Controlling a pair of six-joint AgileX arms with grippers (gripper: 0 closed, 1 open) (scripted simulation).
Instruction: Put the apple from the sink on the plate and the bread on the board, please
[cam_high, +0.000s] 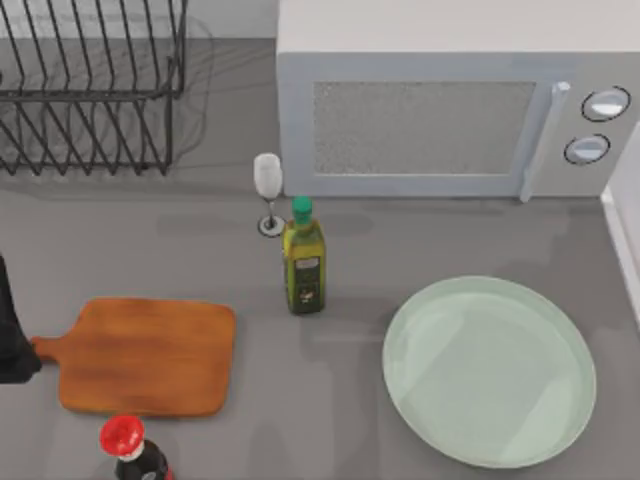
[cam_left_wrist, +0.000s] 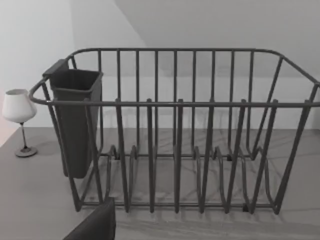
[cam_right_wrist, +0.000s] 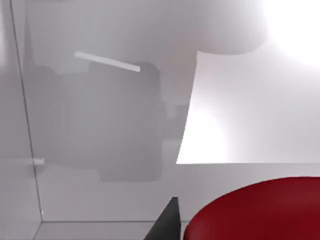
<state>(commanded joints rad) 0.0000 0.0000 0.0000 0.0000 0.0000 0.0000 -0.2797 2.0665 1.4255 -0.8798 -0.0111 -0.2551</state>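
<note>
At the table's left edge a dark part of the left arm (cam_high: 12, 335) is seen beside the board's handle; the apple is met at the far right, in the sink.

From left to right, the board (cam_high: 150, 357) lies bare, the plate (cam_high: 560, 330) likewise bare, and the apple (cam_right_wrist: 260, 210) is seen close under the right wrist camera against pale sink walls. The right arm is judged nearer it. Whether either gripper's jaws are released or clenched cannot be told. Bread is not made out.
</note>
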